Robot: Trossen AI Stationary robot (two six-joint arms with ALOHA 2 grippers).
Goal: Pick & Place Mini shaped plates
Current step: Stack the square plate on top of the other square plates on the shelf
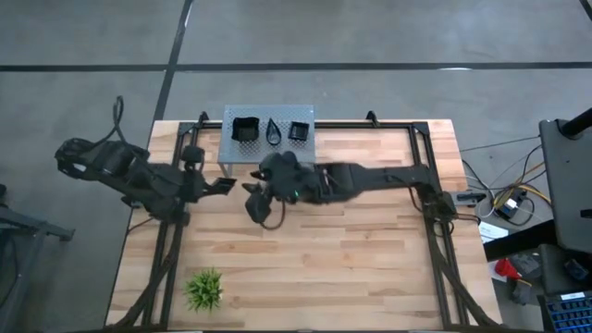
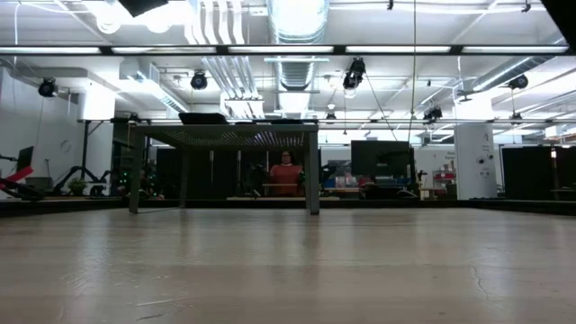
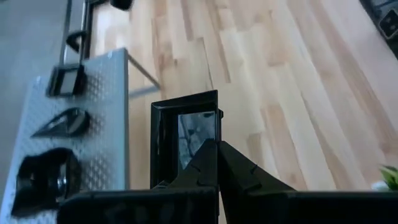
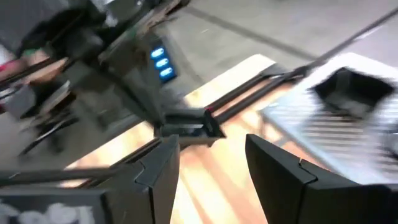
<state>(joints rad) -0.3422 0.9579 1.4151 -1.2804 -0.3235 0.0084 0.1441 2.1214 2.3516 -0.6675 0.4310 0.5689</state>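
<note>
Four plates show in all. Three sit in a row on the grey perforated stand (image 1: pixel 268 139) at the counter's (image 1: pixel 370 268) far edge: a stack of square ones (image 1: pixel 244 129), a teardrop plate (image 1: pixel 276 131) in the middle, and a smaller square plate (image 1: pixel 299 130). The fourth, a square plate (image 3: pixel 186 140), is pinched by its rim in the left gripper (image 3: pixel 217 155), whose fingers are closed tight on it, held above the wood just beside the stand. The right gripper (image 4: pixel 211 162) hangs close by over the counter's middle, fingers partly open and holding nothing. One green plant (image 1: pixel 204 289) stands near the front edge.
</note>
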